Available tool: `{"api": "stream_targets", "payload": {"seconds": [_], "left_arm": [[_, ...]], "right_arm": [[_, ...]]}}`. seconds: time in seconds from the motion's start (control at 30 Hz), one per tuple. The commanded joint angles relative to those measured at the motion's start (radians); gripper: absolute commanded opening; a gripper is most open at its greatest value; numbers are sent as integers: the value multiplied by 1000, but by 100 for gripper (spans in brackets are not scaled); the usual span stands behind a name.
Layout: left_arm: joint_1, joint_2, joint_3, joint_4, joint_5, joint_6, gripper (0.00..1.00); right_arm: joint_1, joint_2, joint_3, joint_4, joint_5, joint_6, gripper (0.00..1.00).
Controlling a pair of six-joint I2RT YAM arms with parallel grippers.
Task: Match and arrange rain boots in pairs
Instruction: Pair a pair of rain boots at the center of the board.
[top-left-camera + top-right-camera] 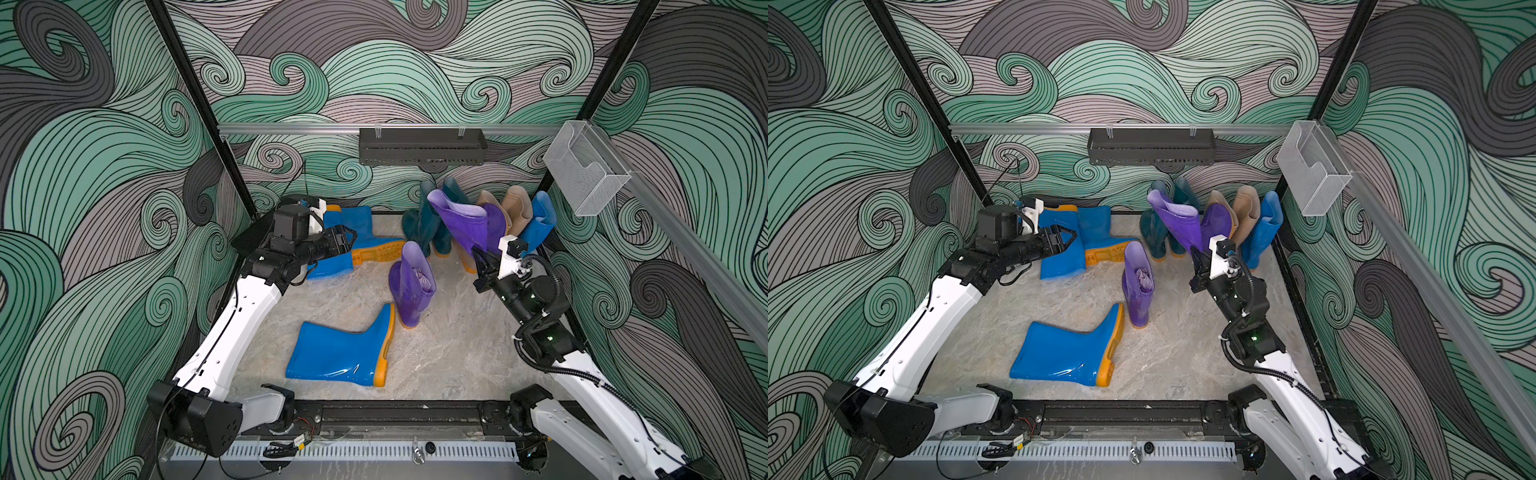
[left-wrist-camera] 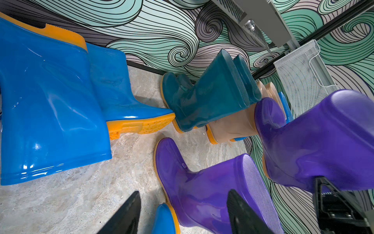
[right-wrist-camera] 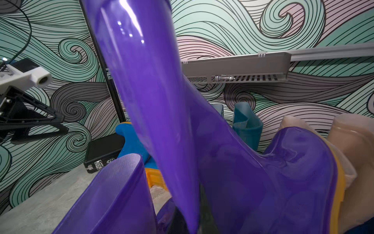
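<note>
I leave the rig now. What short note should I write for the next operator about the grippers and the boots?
Left gripper: open, empty, by two blue boots lying at the back left.
Right gripper: shut on a lifted purple boot, tilted.
Done: teal pair and beige pair stand together at the back.
Left: set the held boot beside the standing purple boot; then pair the four blues: front blue boot lies on its side, far blue boot stands at the back right.

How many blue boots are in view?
4. Front blue boot lies on its side; near-left blue boot and far-left blue boot lie back left; upright blue boot stands back right. More may hide behind others.
</note>
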Motion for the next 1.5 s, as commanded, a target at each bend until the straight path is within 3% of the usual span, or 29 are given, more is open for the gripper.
{"api": "stream_targets", "payload": {"seconds": [0.0,0.37,0.53,0.83,0.93,1.07,1.13,1.23,1.47], "left_arm": [[-10,-5,12,2,6,3,68],[-14,1,-1,14,-3,-6,68],[-20,3,-9,18,-5,-13,68],[-26,1,-23,10,-14,-13,68],[-31,-1,-35,16,-15,-15,68],[-38,1,-48,16,-16,-14,69],[-44,6,-50,16,-9,-9,70],[-58,19,-47,15,1,1,71],[-136,70,14,-28,28,51,75]], "right_arm": [[-7,1,-32,195,-37,88,0],[-5,-39,-3,101,-98,109,0],[-2,33,-76,223,-141,147,0],[2,199,-55,333,-223,51,0],[9,246,-120,441,-282,47,0],[47,221,-214,458,-223,32,0],[55,156,-252,392,-171,24,38],[60,42,-286,255,-91,24,66],[61,-152,-274,4,5,65,86]]}}
